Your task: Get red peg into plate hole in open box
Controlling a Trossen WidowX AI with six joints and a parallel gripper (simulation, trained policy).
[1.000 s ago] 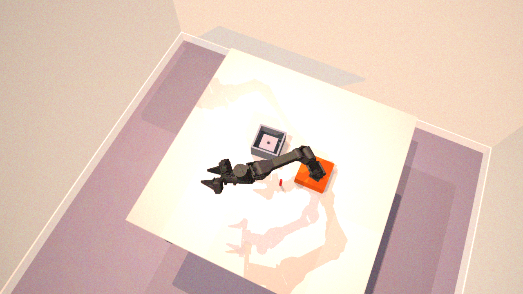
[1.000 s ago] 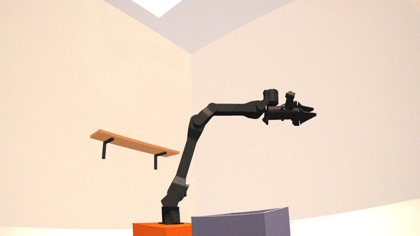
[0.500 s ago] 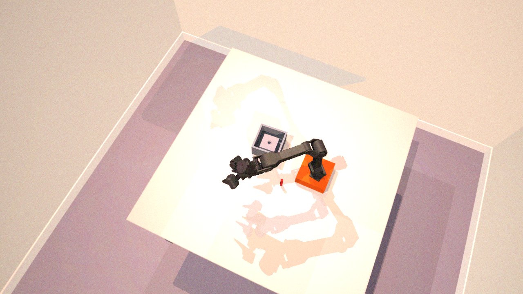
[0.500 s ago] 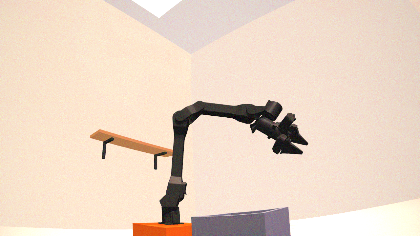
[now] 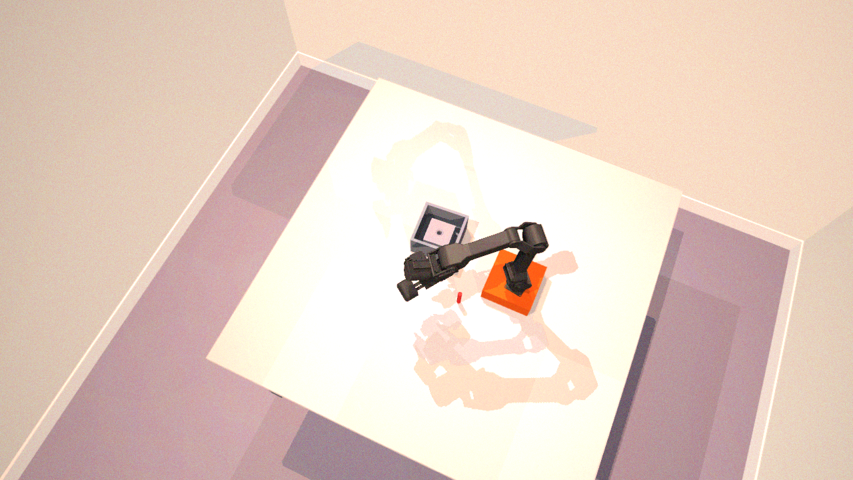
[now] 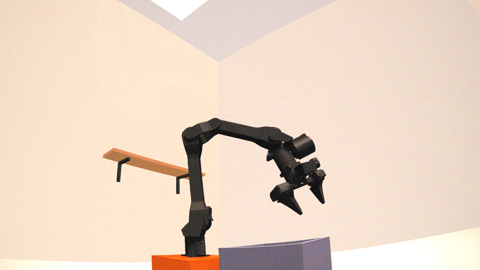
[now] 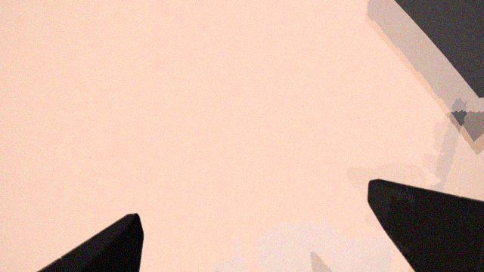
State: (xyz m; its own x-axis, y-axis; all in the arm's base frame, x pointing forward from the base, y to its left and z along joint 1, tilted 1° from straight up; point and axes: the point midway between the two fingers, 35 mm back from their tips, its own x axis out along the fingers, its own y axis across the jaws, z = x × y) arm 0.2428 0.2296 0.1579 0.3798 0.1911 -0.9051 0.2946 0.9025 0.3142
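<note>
gripper fingers approx. fully open, nothing btwn tips, well above tabletop, w/ no contact

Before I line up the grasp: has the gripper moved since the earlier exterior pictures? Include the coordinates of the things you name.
Yes. The open gripper (image 5: 410, 291) (image 6: 312, 209) (image 7: 259, 208) has swung from pointing outward to pointing down, lower and closer above the box (image 5: 415, 245) (image 6: 261, 259) (image 7: 450, 34).
</note>
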